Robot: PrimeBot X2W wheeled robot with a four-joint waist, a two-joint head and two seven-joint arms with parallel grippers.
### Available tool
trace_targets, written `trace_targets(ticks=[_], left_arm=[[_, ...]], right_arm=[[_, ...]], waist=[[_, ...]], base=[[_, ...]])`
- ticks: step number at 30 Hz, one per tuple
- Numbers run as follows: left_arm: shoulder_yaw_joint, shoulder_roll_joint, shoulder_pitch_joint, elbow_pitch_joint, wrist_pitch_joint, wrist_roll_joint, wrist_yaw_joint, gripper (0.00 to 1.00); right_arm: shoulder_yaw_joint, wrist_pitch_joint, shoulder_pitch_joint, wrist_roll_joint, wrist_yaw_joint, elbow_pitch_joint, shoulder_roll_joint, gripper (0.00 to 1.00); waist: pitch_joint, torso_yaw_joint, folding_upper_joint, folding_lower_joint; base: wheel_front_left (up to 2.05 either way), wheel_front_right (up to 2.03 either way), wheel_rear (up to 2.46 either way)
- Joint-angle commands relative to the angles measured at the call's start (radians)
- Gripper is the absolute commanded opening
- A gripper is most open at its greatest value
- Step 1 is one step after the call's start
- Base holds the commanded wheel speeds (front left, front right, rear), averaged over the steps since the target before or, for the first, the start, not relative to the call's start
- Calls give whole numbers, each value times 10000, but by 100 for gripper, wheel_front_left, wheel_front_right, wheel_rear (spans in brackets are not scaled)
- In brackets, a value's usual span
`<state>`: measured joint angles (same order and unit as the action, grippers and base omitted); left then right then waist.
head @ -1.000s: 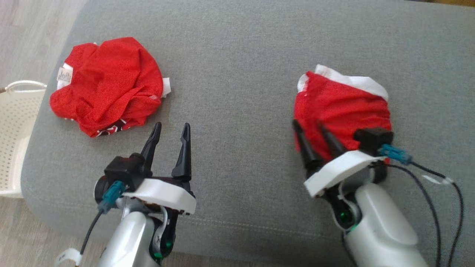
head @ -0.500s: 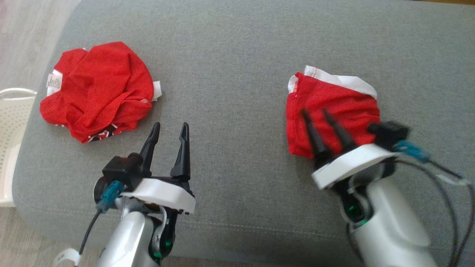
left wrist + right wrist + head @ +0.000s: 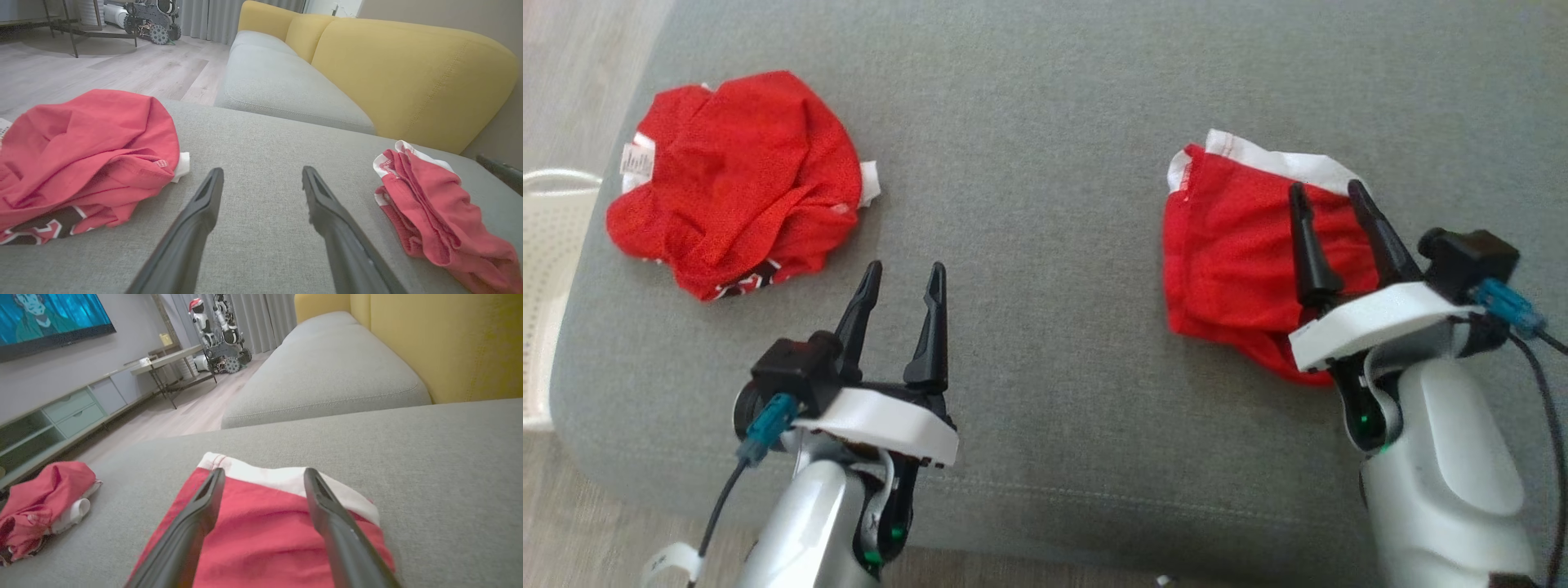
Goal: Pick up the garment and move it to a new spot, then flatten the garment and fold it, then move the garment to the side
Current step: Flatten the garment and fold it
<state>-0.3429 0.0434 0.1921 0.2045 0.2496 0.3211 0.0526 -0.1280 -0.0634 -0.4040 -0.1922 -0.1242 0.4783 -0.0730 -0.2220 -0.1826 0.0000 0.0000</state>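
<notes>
Cloth of a fine, dimpled red knit makes up the folded garment (image 3: 1241,253), a rough rectangle lying at the right of the head view on a gray woven cushion (image 3: 1045,147). A white band runs along its top edge, with a line of red stitching at the corner. Its lower edge bulges out unevenly.

The right claw (image 3: 1326,188) lies over the garment's right half with its two dark tapered fingers spread wide and nothing between them. Their tips reach the white band. Whether they press on the cloth cannot be told.

The left claw (image 3: 906,267) stands just as wide over bare cushion at lower center, well apart from both pieces of cloth.

A crumpled shirt (image 3: 739,175) of the same red knit sits in a rounded heap at the upper left. A pale perforated basket (image 3: 547,286) shows at the left edge. In the left wrist view a smooth yellow backrest (image 3: 408,69) rises behind.

A second ago the right claw was at the garment's lower left, fingers slanting toward the upper left. It has since swung to the right side. The whole view has shifted slightly. The left claw and both pieces of cloth keep their places.

A small white tag (image 3: 636,161) on the crumpled shirt carries print too small to read. Black-and-white lettering (image 3: 747,286) at its lower edge is folded and illegible.
</notes>
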Motion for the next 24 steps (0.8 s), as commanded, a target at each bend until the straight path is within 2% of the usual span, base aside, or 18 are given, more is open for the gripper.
trace_targets(ticks=[1, 7, 12, 18, 24], left_arm=[[288, 68, 456, -330, 122, -16, -25, 100], [151, 68, 570, -309, 122, 45, -41, 100], [107, 68, 582, -295, 122, 70, -12, 100], [186, 68, 493, -247, 122, 10, -9, 100], [366, 68, 243, -415, 122, -77, -46, 100]], right_arm=[[-211, -139, -377, 213, -65, -120, 105, 100], [141, -325, -749, 1187, -65, 1633, 110, 100], [373, -782, -1041, 1467, -65, 2605, 154, 100], [472, -1393, -1143, 1121, -65, 2676, 203, 100], [441, -1749, -603, 872, -65, 1763, 219, 100]], waist=[[-109, -103, 0, 0], [-324, -347, 0, 0], [-360, -416, 0, 0], [-96, -212, 0, 0], [429, 248, 0, 0]], base=[[0, 0, 0], [0, 0, 0], [0, 0, 0], [0, 0, 0], [0, 0, 0]])
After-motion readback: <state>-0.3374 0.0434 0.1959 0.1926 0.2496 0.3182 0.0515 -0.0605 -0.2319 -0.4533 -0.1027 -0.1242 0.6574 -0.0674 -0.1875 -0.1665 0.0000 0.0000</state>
